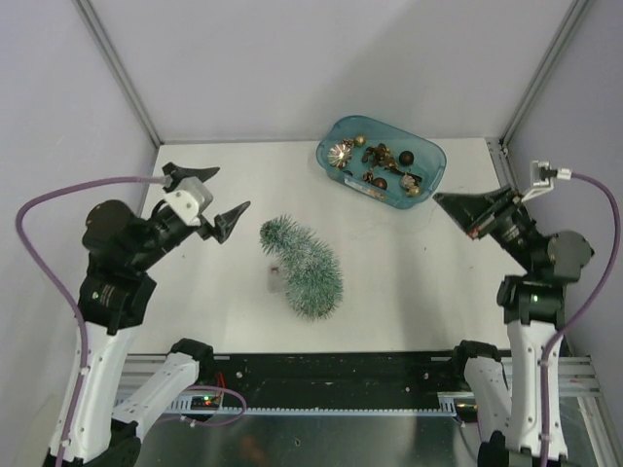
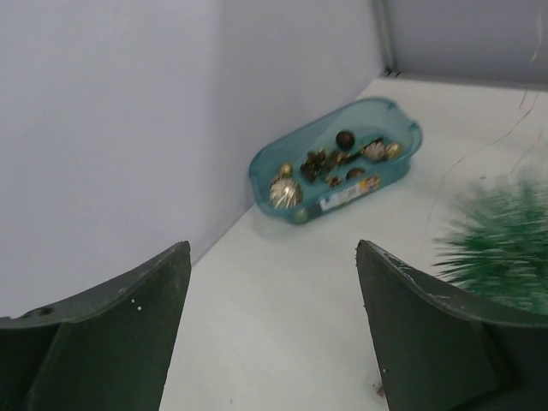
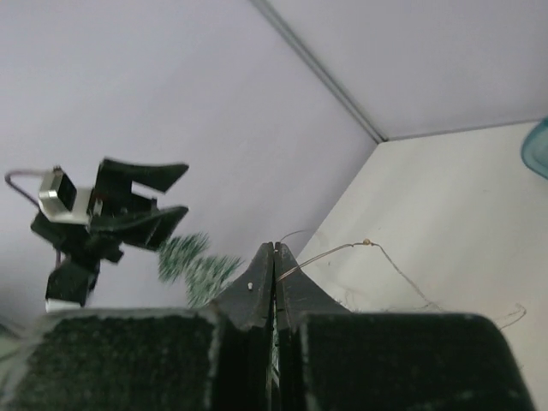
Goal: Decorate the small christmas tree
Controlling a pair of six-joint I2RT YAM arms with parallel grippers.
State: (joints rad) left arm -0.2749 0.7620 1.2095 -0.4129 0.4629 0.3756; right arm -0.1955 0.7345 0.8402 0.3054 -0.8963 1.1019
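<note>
Two pincers in view | left pincer [image 1: 234, 187] wide, empty, just beside small christmas tree [image 1: 304, 265], seemingly standing mid-bench [image 1: 409, 272] | right pincer [image 1: 438, 197] pinched shut by the ornament tray [image 1: 428, 185] | step, my guess: decorating tree | next: I'd grip the trunk gently and steady it.

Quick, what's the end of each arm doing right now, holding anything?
Left end effector: open, holding nothing.
Right end effector: closed; cannot tell whether it pinches the thin wire by its tips.
</note>
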